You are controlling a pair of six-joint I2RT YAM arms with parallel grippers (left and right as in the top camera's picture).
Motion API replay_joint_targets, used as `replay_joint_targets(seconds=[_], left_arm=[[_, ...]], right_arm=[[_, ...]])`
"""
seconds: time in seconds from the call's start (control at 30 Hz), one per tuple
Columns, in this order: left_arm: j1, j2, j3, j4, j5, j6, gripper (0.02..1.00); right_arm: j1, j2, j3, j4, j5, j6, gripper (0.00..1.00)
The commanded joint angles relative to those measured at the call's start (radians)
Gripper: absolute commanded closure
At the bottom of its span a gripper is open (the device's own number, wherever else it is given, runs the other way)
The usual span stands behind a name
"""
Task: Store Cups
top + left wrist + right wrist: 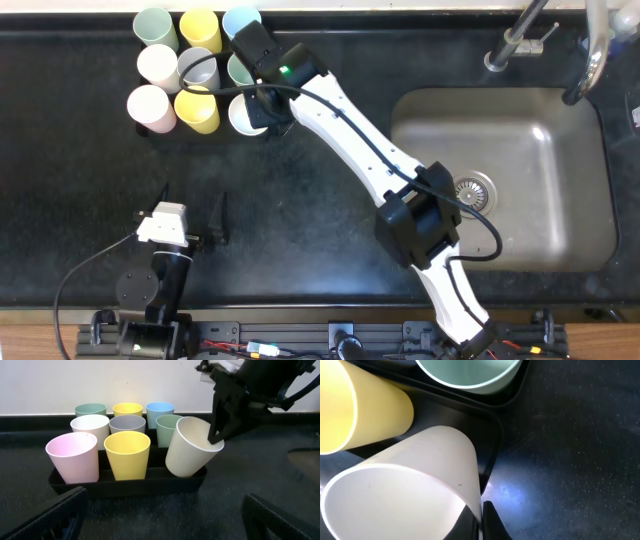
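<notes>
The right claw (216, 436) pinches the tilted white cup (189, 452) at the tray's (125, 486) last spot. Next, it should stand the cup straight. The left claw (162, 517) is spread.

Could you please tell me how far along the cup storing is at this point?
Nearly finished. Eight cups already stand upright in the black tray, filling every slot except the corner one nearest the sink. In hand: the right gripper pinches the rim of the cream cup, which is tilted at that last slot. Left to do: set it upright and let go.
</notes>
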Motion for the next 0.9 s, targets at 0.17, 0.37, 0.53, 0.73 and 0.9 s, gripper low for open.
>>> replay_joint_targets(seconds=[0.17, 0.37, 0.53, 0.73, 0.9], left_arm=[[0.004, -0.008, -0.001, -0.003, 0.017, 0.026, 0.018], [0.004, -0.008, -0.001, -0.003, 0.017, 0.026, 0.018], [0.004, -0.008, -0.001, -0.003, 0.017, 0.026, 0.018], [0.004, -0.008, -0.001, -0.003, 0.017, 0.026, 0.018], [0.004, -0.008, -0.001, -0.003, 0.017, 0.026, 0.018]], right_arm=[[0.004, 0.016, 0.027, 0.011, 0.009, 0.003, 0.869], [0.006, -0.006, 0.027, 0.010, 0.010, -0.002, 0.619], [0.006, -0.163, 0.027, -0.001, 0.054, -0.056, 0.308], [-0.014, -0.409, -0.042, -0.048, 0.126, -0.164, 0.132], [-0.057, -0.703, -0.345, 0.002, 0.197, -0.201, 0.031]])
